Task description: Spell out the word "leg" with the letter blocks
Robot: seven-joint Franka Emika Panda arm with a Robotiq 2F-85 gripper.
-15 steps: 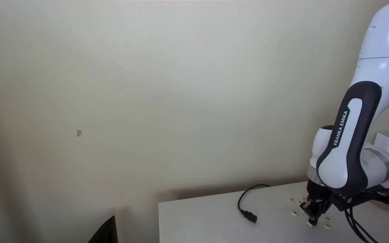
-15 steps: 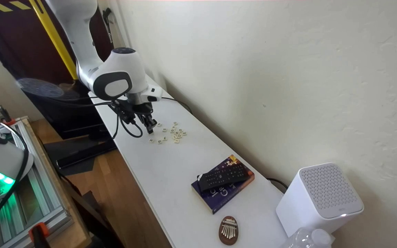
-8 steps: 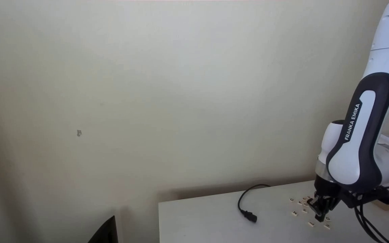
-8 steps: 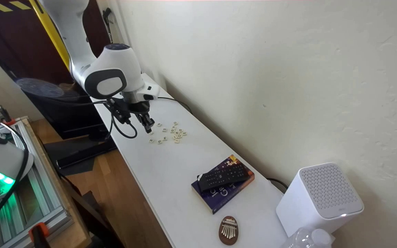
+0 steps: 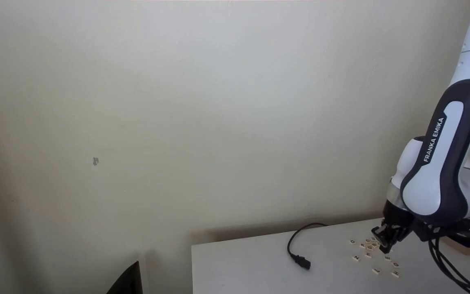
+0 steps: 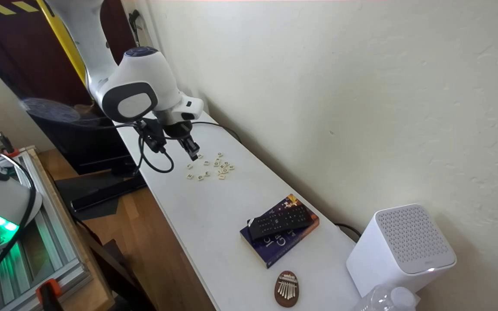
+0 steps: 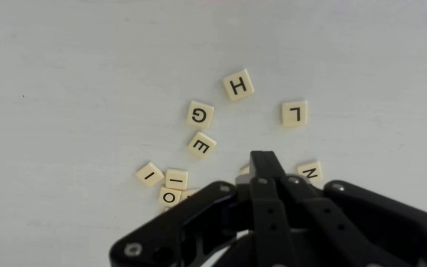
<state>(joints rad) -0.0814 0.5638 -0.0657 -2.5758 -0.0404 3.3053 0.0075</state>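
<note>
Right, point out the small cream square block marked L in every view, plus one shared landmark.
In an exterior view, the small cream square L block lies lower right, below the black jointed claw.
In an exterior view, the L block lies left of centre, below the claw; letter unreadable, matched by layout.
In the wrist view, the L block lies right of centre, above the claw.
Shared landmark: the claw.

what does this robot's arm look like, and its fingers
Glossy white and rounded, the arm has a dark border reading FRANKA EMIKA in white letters, and a silvery collar. Black cables hang at its lower end. The fingers are black and blunt, on jointed links with round silvery pins.
</note>
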